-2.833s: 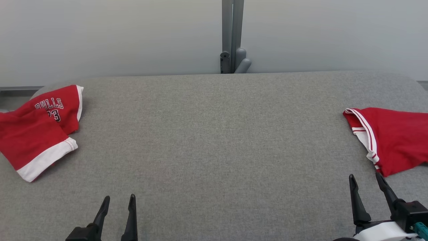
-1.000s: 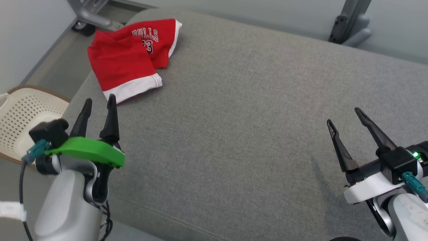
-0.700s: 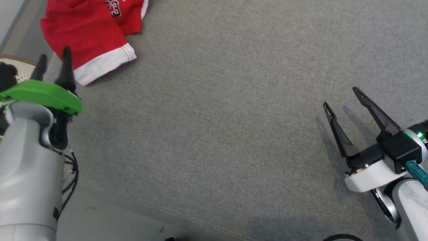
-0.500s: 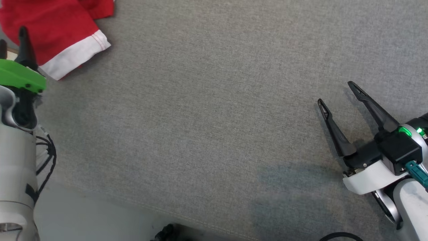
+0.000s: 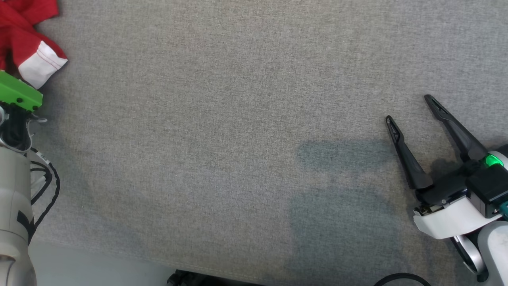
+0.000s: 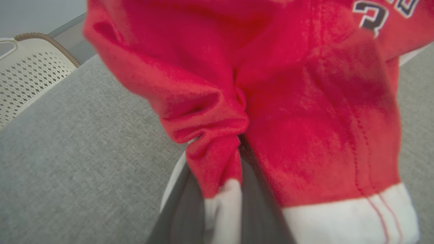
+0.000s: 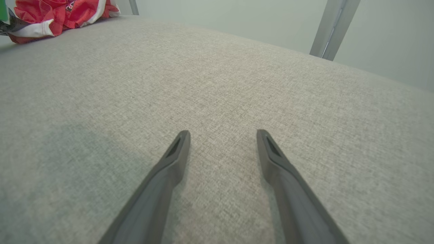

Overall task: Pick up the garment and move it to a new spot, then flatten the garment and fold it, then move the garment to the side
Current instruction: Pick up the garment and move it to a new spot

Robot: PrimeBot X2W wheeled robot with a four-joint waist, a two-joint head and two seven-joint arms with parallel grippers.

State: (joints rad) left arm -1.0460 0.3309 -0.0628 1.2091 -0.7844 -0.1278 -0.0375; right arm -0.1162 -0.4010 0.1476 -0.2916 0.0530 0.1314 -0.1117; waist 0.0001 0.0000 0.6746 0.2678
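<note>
Garment: A red garment (image 6: 305, 101) with a white hem band and dark lettering is lying bunched at the far left end of the grey padded table (image 5: 238, 139), its cloth gathering into creases around one pinch point.
Why it is sitting there: It appears to be waiting at the table's end for pickup, with the broad middle of the table open as the likely new spot.
Left gripper: The left gripper (image 6: 222, 189) is reaching into the hem side of the pile, where the doubled band probably offers the firmest bite.
Left jaws: They are standing narrow and pinching a fold of red cloth and white hem between the two dark fingers; nothing else is touching them.
Green mount: The left arm's green mount (image 5: 18, 95) is sitting just beside the hem, at the left edge of the head view.
Right gripper: The right gripper (image 5: 409, 108) is hovering low over bare table, well apart from the garment, seemingly keeping out of the carry path until flattening needs it.
Right jaws: They are gaping wide and holding nothing.
Basket: A cream perforated basket (image 6: 23, 78) is standing off the table's end, beyond the garment.
Step in hand: This is looking like the grasp before the lift.
</note>
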